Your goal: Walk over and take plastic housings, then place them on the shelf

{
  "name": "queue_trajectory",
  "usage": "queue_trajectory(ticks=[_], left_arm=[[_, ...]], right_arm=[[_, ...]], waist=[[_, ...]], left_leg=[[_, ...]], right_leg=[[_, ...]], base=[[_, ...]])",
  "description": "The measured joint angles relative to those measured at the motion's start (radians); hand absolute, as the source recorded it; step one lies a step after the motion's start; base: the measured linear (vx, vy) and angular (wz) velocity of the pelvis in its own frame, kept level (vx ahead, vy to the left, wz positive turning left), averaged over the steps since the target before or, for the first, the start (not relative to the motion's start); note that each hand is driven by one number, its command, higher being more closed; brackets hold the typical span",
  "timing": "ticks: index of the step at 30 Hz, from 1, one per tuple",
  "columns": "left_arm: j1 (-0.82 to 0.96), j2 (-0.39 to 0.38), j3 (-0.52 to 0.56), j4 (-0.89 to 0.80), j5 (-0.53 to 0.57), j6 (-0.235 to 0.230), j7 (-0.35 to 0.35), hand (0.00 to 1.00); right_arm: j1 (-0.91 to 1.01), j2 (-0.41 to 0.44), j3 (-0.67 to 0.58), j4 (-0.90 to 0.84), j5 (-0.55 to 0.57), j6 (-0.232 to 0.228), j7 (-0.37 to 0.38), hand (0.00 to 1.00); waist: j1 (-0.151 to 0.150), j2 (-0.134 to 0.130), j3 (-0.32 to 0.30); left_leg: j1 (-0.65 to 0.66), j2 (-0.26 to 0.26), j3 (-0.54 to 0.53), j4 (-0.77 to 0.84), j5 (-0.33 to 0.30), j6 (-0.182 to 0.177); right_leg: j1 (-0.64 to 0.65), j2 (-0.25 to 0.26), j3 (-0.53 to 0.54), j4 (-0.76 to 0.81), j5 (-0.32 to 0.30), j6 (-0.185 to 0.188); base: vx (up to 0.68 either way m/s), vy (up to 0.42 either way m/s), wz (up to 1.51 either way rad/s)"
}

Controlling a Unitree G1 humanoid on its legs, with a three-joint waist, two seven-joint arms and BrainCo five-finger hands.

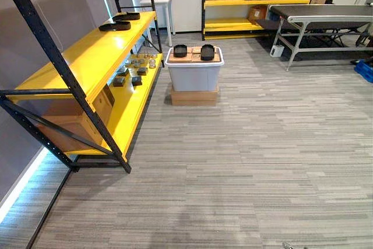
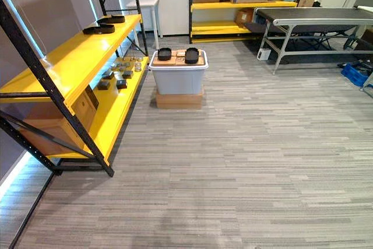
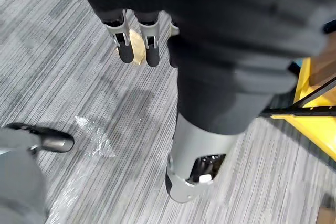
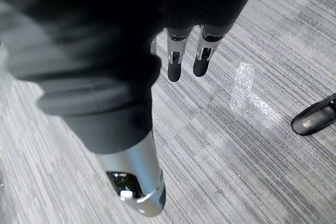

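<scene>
Left eye view: two black plastic housings (image 1: 207, 52) sit on a grey lidded bin (image 1: 194, 79), well apart from the robot, just beside the yellow shelf (image 1: 87, 56).
Best, I judge, to walk straight up and stop square to the bin before reaching. The left hand (image 3: 153, 51) and right hand (image 4: 175, 64) hang slack and empty. Their thumbs are hidden, and the housings' shape is too small to tell.

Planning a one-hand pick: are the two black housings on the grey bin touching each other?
Apart. The left eye view shows a clear gap between the left housing and the right housing.
</scene>
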Motion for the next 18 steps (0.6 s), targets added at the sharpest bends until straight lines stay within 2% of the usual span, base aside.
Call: queue_trajectory(ticks=[2,4,6,8,9,10,11,12,13,14,15,16,17,18], left_arm=[[-0.003,0.003,-0.064,-0.003,0.001,0.002,0.003,0.00],[-0.009,0.014,-0.102,-0.010,0.002,0.006,0.005,0.00],[-0.056,0.029,-0.123,-0.017,0.016,0.006,0.014,0.00],[-0.139,0.042,-0.139,-0.018,0.049,0.002,0.027,0.00],[-0.165,0.040,-0.139,-0.017,0.089,-0.005,0.027,0.00],[-0.164,0.037,-0.139,-0.017,0.102,-0.008,0.026,0.00],[-0.159,0.037,-0.137,-0.016,0.117,-0.013,0.024,0.00],[-0.157,0.036,-0.127,-0.010,0.134,-0.013,0.022,0.00],[-0.152,0.030,-0.099,-0.001,0.142,-0.012,0.022,0.00],[-0.132,0.017,-0.032,0.007,0.153,-0.006,0.022,0.00],[-0.105,0.017,0.027,0.006,0.165,0.000,0.021,0.00],[-0.092,0.020,0.052,0.006,0.171,0.004,0.022,0.00],[-0.065,0.020,0.085,-0.001,0.180,0.008,0.024,0.00],[-0.042,0.015,0.099,-0.001,0.183,0.012,0.023,0.00]], right_arm=[[0.006,0.024,0.037,0.002,0.000,0.001,-0.001,0.00],[0.015,0.050,0.068,0.004,-0.001,0.001,0.000,0.00],[0.025,0.075,0.075,0.006,-0.001,0.001,-0.001,0.00],[0.030,0.085,0.072,0.007,-0.001,0.001,-0.004,0.00],[0.044,0.085,0.065,0.007,-0.001,0.001,-0.004,0.00],[0.057,0.086,0.055,0.006,-0.001,0.001,-0.004,0.00],[0.074,0.094,0.033,0.006,-0.002,0.000,-0.002,0.00],[0.076,0.103,-0.012,0.008,-0.004,0.000,0.000,0.00],[0.077,0.104,-0.037,0.007,-0.004,0.000,0.001,0.00],[0.082,0.103,-0.058,0.000,-0.004,0.000,0.002,0.00],[0.090,0.104,-0.057,-0.004,-0.004,0.001,0.002,0.00],[0.093,0.107,-0.055,-0.004,-0.004,0.001,0.002,0.00],[0.099,0.113,-0.043,-0.026,-0.005,0.002,0.000,0.00],[0.097,0.114,-0.036,-0.056,-0.007,0.002,0.000,0.00]], waist=[[-0.001,-0.013,0.026],[-0.017,-0.009,0.039],[-0.044,-0.006,0.052],[-0.068,-0.015,0.079],[-0.092,-0.012,0.081],[-0.105,-0.002,0.072],[-0.108,0.001,0.053],[-0.096,-0.002,0.052],[-0.095,-0.001,0.053],[-0.095,0.009,0.061],[-0.089,0.014,0.069],[-0.075,0.011,0.071],[-0.051,0.001,0.070],[-0.028,-0.009,0.068]], left_leg=[[0.046,-0.020,-0.001,-0.021,-0.011,0.023],[0.080,-0.018,-0.013,-0.049,-0.018,0.031],[0.105,-0.003,-0.050,-0.079,-0.025,0.028],[0.154,0.021,-0.098,-0.115,-0.043,0.015],[0.187,0.049,-0.136,-0.129,-0.072,-0.003],[0.199,0.073,-0.148,-0.130,-0.083,-0.016],[0.193,0.086,-0.161,-0.083,-0.094,-0.037],[0.144,0.098,-0.158,0.076,-0.087,-0.057],[0.106,0.106,-0.149,0.198,-0.064,-0.095],[0.013,0.135,-0.137,0.477,0.038,-0.166],[-0.074,0.178,-0.115,0.743,0.077,-0.205],[-0.107,0.203,-0.079,0.837,0.075,-0.197],[-0.183,0.240,0.001,0.956,0.063,-0.167],[-0.274,0.252,0.068,0.975,0.042,-0.133]], right_leg=[[-0.133,-0.071,-0.087,0.279,-0.032,-0.006],[-0.187,-0.085,-0.149,0.250,-0.036,-0.004],[-0.226,-0.074,-0.213,0.105,-0.020,-0.016],[-0.260,-0.050,-0.246,-0.104,0.064,-0.034],[-0.275,-0.038,-0.238,-0.161,0.174,-0.059],[-0.272,-0.026,-0.237,-0.138,0.212,-0.079],[-0.283,-0.011,-0.231,-0.091,0.235,-0.138],[-0.276,-0.003,-0.235,-0.032,0.180,-0.182],[-0.248,0.005,-0.238,-0.029,0.154,-0.188],[-0.149,0.037,-0.238,-0.086,0.125,-0.191],[-0.022,0.083,-0.230,-0.171,0.119,-0.192],[0.039,0.100,-0.217,-0.211,0.119,-0.193],[0.141,0.115,-0.182,-0.279,0.110,-0.199],[0.210,0.114,-0.147,-0.337,0.101,-0.193]], base=[[0.07,0.133,0.00],[0.21,0.062,0.16],[0.31,-0.036,0.48],[0.52,-0.157,0.77],[0.55,-0.216,0.84],[0.50,-0.220,0.82],[0.75,-0.317,0.32],[0.79,-0.313,0.12],[0.96,-0.353,-0.02],[0.77,-0.265,-0.03],[0.76,-0.260,-0.13],[0.72,-0.230,-0.36],[0.78,-0.202,-0.54],[0.64,-0.151,-0.62]])
